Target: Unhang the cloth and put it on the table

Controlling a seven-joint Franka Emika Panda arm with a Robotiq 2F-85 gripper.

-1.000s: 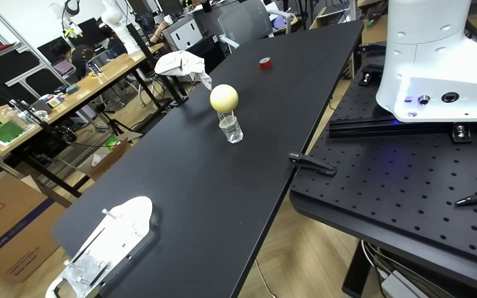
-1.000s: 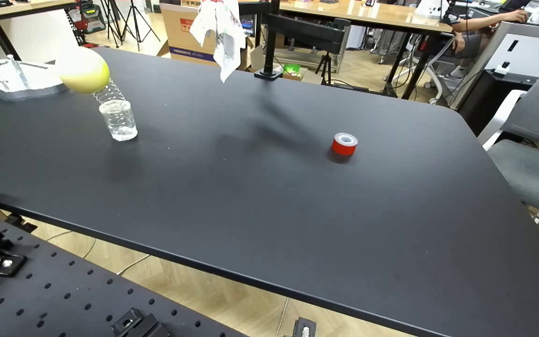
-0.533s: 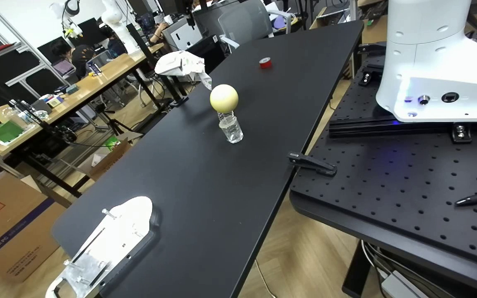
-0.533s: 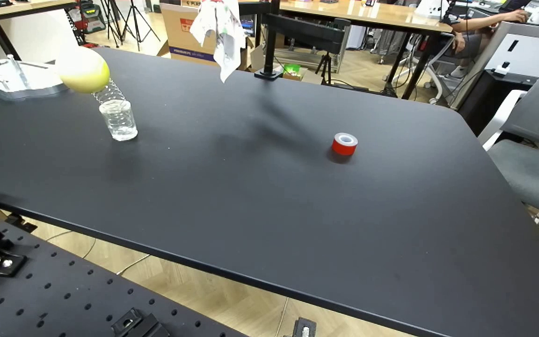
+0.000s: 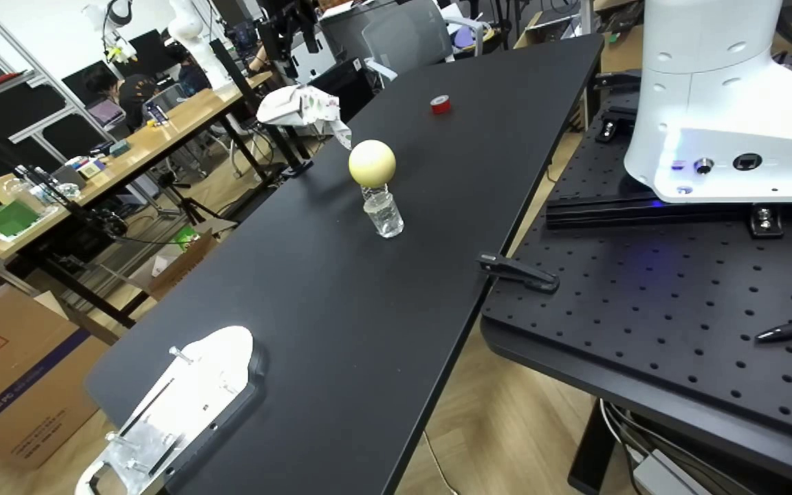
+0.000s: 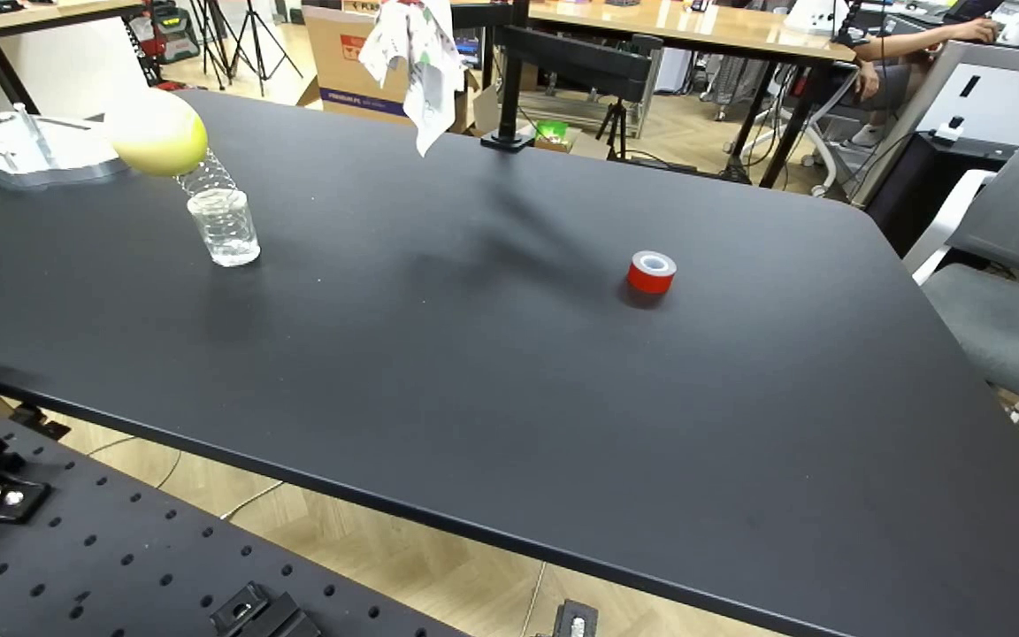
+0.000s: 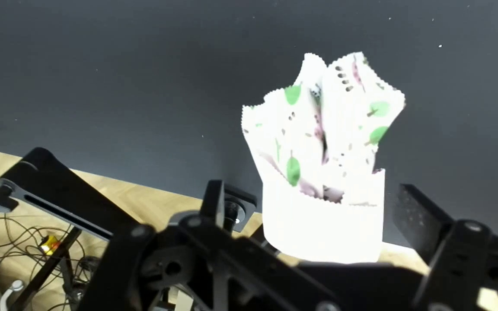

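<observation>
Holding the gripper (image 7: 311, 201) spread wide above the black bar (image 6: 481, 15), gripping nothing. Facing the cloth (image 7: 348, 172) below, hanging lengthwise off that bar, in line with the finger gap. Probably needing lowering before closing across the cloth

The cloth (image 7: 305, 147) looks like thin, matt fabric, softly creased. I read the gripper (image 7: 316, 206) as dull, metal or plastic I can't tell. My table (image 6: 509, 372) has a smooth, matt top. The cup (image 6: 226, 232) is clear and glossy, the ball (image 6: 156, 131) and tape roll (image 6: 649, 282) smooth, the arm's base (image 5: 712, 110) smooth with slight sheen, the drilled board (image 5: 623, 302) matt, the box (image 5: 25, 392) cardboard, the floor (image 5: 499, 399) wood-grained.
</observation>
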